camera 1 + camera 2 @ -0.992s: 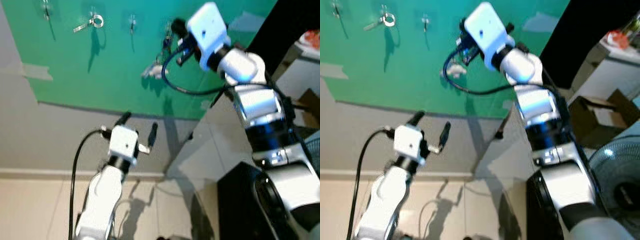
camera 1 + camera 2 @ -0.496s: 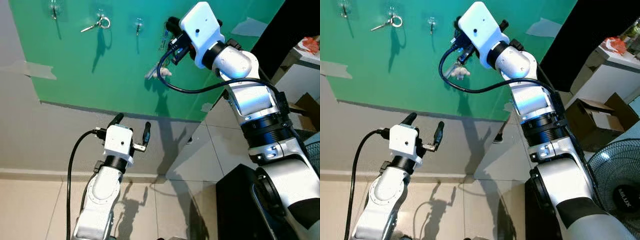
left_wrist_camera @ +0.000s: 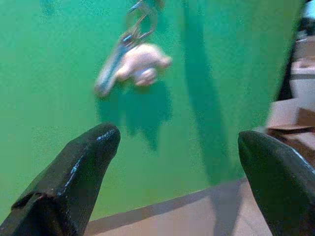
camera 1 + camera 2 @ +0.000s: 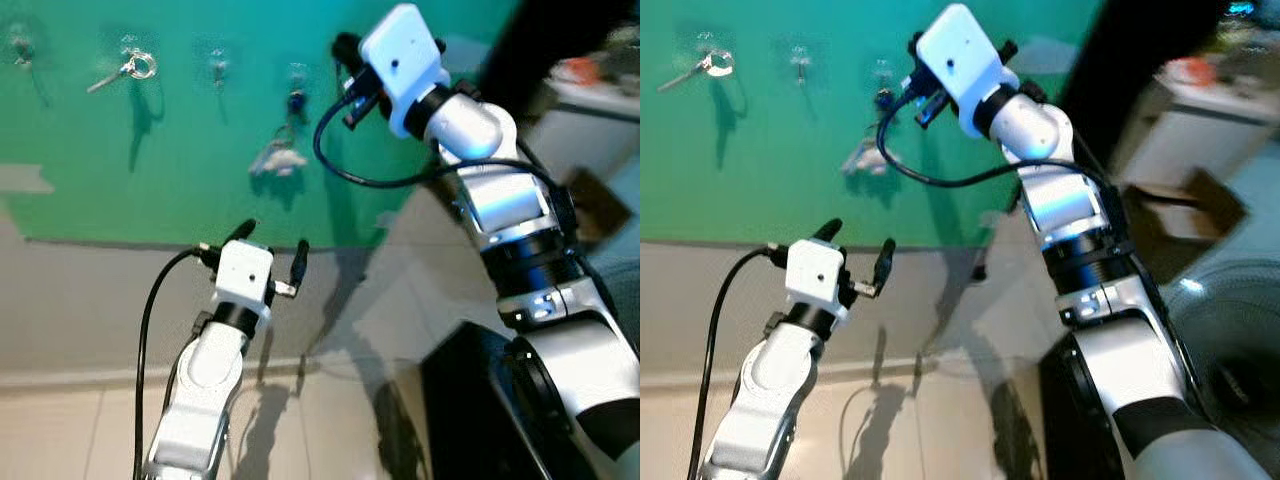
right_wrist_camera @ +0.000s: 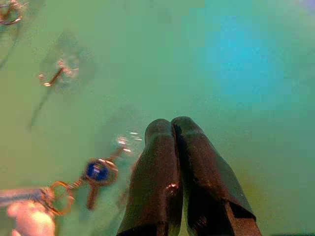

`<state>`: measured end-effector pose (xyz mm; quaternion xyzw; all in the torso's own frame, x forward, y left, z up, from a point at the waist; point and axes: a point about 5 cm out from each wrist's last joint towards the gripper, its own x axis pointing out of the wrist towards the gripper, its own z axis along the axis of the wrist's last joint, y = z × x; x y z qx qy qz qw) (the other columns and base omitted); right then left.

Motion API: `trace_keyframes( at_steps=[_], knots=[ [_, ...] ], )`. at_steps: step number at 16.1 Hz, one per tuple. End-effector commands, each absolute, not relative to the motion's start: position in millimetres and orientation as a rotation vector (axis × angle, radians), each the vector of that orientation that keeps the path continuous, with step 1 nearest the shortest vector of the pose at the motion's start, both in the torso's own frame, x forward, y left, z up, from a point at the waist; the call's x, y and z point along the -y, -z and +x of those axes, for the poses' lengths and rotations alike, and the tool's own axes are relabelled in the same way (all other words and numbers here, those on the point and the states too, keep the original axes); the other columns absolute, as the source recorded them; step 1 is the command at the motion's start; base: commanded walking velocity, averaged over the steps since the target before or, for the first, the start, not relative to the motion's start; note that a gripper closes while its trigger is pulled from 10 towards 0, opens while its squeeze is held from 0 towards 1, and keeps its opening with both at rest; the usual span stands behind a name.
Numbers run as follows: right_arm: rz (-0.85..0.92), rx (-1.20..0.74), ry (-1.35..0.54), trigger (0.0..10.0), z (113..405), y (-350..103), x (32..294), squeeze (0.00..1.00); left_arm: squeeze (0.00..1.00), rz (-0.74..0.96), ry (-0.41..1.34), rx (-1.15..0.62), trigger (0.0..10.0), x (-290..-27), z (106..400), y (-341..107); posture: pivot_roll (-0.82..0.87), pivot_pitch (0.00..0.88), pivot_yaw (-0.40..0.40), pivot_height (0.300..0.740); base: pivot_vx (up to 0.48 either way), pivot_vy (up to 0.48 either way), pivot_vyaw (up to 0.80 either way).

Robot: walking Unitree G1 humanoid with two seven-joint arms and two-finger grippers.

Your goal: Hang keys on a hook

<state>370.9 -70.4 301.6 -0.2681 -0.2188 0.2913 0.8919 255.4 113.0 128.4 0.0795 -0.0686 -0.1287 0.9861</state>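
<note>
Green board [image 4: 180, 190] fills the upper left of the head views, with a row of small hooks across its top. The keys [image 4: 278, 158], with a pale charm and a blue tag, now hang from the hook [image 4: 296, 75] at the upper middle of the frame. Half a second ago the right gripper [image 4: 350, 75] was up against them; now it sits just to the right of that hook, apart from the keys. In the right wrist view its fingers [image 5: 162, 172] are pressed together with nothing between them, and the keys dangle at the lower left. By the look of it, the hanging is done and the arm is backing away. The left gripper [image 4: 272, 252] hovers lower, at centre frame, jaws spread wide and empty, with the keys above it. Another ring of keys [image 4: 130, 68] hangs on a hook further left.
</note>
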Motion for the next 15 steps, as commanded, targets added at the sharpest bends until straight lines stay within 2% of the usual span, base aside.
trace_keyframes(
  at_steps=[1,11,13,15],
  knots=[
    [-0.557,0.440,-0.582,10.0,373,-299,79,0.00,0.00,0.156,0.291,0.143,10.0,-104,255,-131,0.06,0.000,-0.207,0.740,0.000,0.000,0.00],
    [-0.553,0.446,-0.593,10.0,372,-302,80,0.00,0.00,0.171,0.251,0.147,10.0,-108,257,-133,0.08,0.000,-0.216,0.740,0.000,0.000,0.00],
    [-0.542,0.441,-0.582,10.0,365,-302,90,0.00,0.00,0.164,0.227,0.141,10.0,-112,258,-132,0.09,0.000,-0.217,0.740,0.000,0.000,0.00],
    [-0.429,0.323,-0.491,10.0,359,-269,114,0.00,0.00,0.132,0.170,0.093,10.0,-126,265,-126,0.09,0.000,-0.206,0.740,0.000,0.000,0.00]
  ],
)
